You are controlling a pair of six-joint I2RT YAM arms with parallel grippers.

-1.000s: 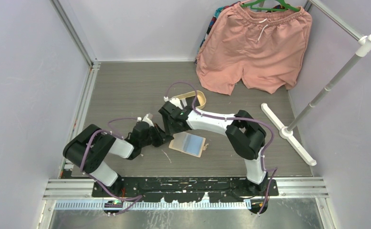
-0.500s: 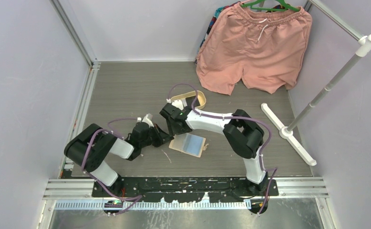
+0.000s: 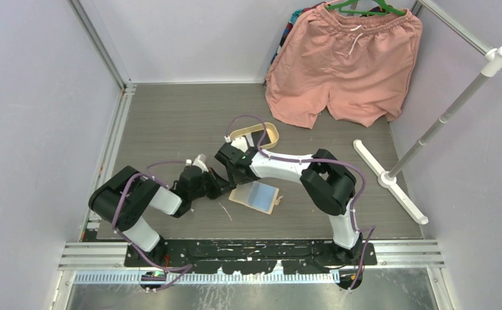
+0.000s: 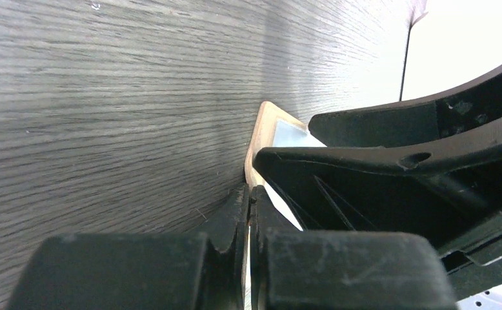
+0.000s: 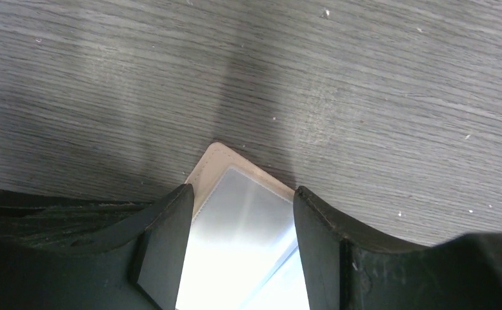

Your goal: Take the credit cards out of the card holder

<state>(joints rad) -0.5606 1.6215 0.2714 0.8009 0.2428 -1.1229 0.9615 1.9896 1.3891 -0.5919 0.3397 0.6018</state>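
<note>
We are finding the left gripper [image 4: 248, 197] with its fingers pinching shut on the left edge of the open beige-tan leather-like card holder [image 3: 256, 195]. It is lying pale lining up on the grey wood-grain table [image 3: 171, 123]. The right gripper [image 5: 240, 194] is straddling its far corner, fingers spread apart.

Card holder [image 3: 256, 196]: beige-tan border with pale stitch dots along the edge; inside pale blue-grey, glossy.
Table [image 3: 171, 116]: grey, fine wood-grain streaks.
Left gripper [image 4: 248, 194] and right gripper [image 5: 242, 194]: matt black, scuffed paler in places.
Left arm [image 3: 164, 200] and right arm [image 3: 281, 166]: white links, black joints, purple cables [image 3: 245, 119].
Shorts [image 3: 345, 64]: plain salmon pink, white drawstring.
Hanger [image 3: 393, 9]: green.
Tray [image 3: 271, 134]: cream-yellow.
Rack [image 3: 451, 106]: white.
Walls [image 3: 35, 129]: pale lilac.
</note>
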